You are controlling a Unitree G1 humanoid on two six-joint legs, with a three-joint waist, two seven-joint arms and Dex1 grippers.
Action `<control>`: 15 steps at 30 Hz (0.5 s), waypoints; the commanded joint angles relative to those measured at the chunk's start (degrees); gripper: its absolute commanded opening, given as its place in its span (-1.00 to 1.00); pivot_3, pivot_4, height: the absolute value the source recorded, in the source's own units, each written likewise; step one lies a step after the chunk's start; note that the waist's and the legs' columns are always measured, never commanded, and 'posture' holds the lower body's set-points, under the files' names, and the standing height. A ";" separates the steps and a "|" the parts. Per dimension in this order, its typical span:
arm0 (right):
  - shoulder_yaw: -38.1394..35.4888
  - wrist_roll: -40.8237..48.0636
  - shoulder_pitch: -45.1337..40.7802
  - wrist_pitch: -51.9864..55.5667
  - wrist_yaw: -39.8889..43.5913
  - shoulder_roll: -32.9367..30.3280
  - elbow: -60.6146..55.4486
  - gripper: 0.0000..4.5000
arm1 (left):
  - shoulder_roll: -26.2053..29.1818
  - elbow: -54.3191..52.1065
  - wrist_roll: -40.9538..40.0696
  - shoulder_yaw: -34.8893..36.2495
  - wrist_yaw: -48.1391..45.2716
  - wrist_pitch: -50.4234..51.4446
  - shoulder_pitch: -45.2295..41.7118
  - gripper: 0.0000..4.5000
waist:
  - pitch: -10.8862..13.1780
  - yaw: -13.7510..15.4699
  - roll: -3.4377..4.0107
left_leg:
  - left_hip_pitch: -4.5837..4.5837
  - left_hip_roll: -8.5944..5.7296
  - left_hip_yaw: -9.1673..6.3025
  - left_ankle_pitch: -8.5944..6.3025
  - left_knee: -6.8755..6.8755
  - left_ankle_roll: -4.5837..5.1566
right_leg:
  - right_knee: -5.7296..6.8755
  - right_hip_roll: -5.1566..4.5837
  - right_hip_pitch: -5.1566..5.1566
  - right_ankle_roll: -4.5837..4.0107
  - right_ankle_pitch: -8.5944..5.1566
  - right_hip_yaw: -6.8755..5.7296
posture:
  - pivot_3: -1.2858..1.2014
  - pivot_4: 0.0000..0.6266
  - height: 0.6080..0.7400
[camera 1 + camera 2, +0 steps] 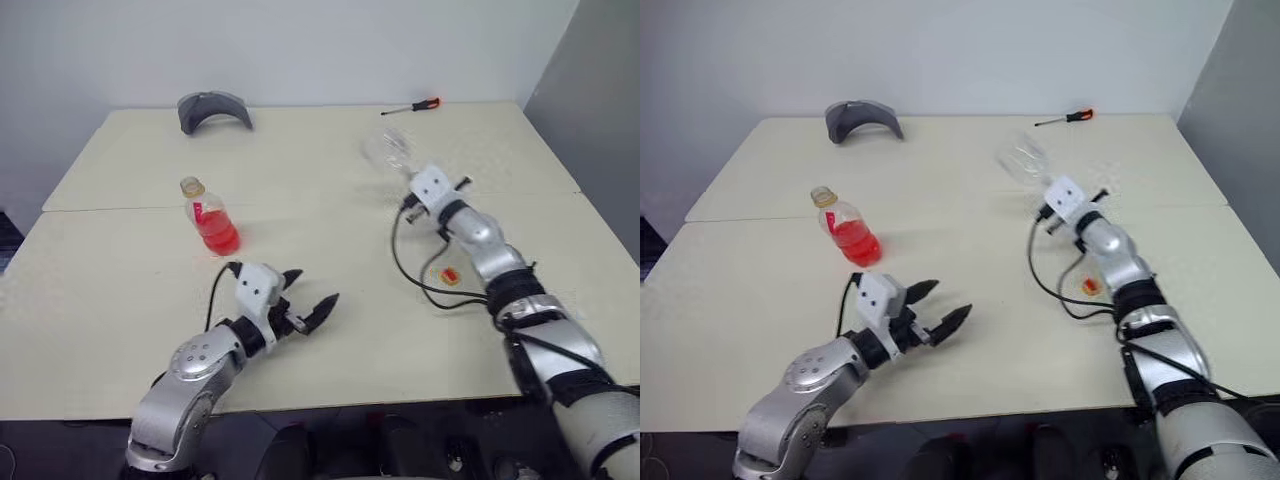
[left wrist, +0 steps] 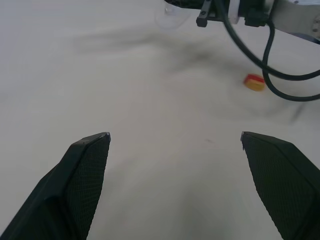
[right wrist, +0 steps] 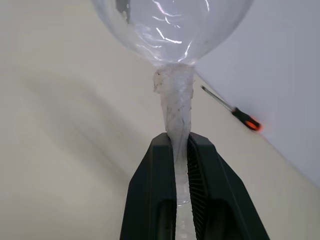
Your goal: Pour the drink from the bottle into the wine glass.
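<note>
Two grippers, two jobs: my right gripper (image 3: 181,150) clamps the wine glass (image 3: 172,30) stem; my left gripper (image 1: 310,300) gapes empty, bottle (image 1: 210,222) at eleven o'clock, needing grasping next.

What we count around the table (image 1: 300,290)

We count one bottle (image 1: 210,222) of red drink (image 1: 218,236) on the table's left side, one wine glass (image 1: 388,150), one screwdriver (image 1: 412,106) and one grey curved piece (image 1: 213,108) along its far edge, one small yellow-red cap (image 1: 450,277), and two grippers.
</note>
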 commanded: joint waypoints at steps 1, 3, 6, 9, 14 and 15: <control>-5.17 9.48 -0.23 10.54 1.27 5.86 -10.80 -0.96 | -0.48 -5.54 -1.94 3.10 2.19 0.78 4.03 1.00 | 0.00 0.48 0.00 | -0.01 -0.03 0.01 0.00 0.00 0.00 | -0.01 -0.04 0.00 0.00 0.00 0.01 | 0.03 -0.52 1.00; -5.71 12.36 0.79 14.61 1.60 10.13 -15.28 -0.96 | -1.12 -8.35 -2.34 4.64 3.84 1.07 7.51 1.00 | 0.00 0.57 0.01 | -0.05 -0.04 0.00 -0.01 0.00 0.01 | -0.04 -0.05 -0.04 0.00 0.00 0.01 | 0.03 -0.52 1.00; -4.57 12.35 3.55 16.04 1.63 12.94 -18.43 -0.96 | -1.40 -10.78 -2.20 5.56 5.31 0.86 10.90 1.00 | 0.00 1.05 0.00 | -0.06 -0.06 -0.05 -0.08 -0.02 0.13 | -0.05 -0.07 -0.05 0.00 0.00 -0.04 | 0.03 -0.52 1.00; -6.22 14.66 5.52 19.85 -0.10 15.87 -19.17 -0.96 | -1.46 -11.69 -1.90 6.07 6.27 0.47 12.08 1.00 | 0.00 1.37 0.00 | -0.02 -0.12 -0.15 -0.12 0.00 0.22 | 0.00 -0.09 0.00 -0.02 0.03 -0.10 | 0.03 -0.52 1.00; -3.11 12.72 9.83 19.00 -0.81 18.30 -19.95 -0.96 | -0.95 -12.43 -1.10 7.80 7.65 0.00 13.58 1.00 | 0.01 0.82 0.02 | 0.02 -0.11 -0.15 -0.11 -0.05 0.23 | 0.03 -0.04 -0.04 -0.08 0.07 -0.09 | 0.03 -0.52 1.00; -2.48 12.22 10.77 18.96 -0.95 18.46 -19.93 -0.96 | -0.93 -12.56 -1.15 8.17 7.88 0.04 13.78 1.00 | 0.01 0.67 0.02 | 0.02 -0.11 -0.14 -0.09 -0.05 0.19 | 0.01 -0.04 -0.04 -0.08 0.07 -0.08 | 0.03 -0.52 1.00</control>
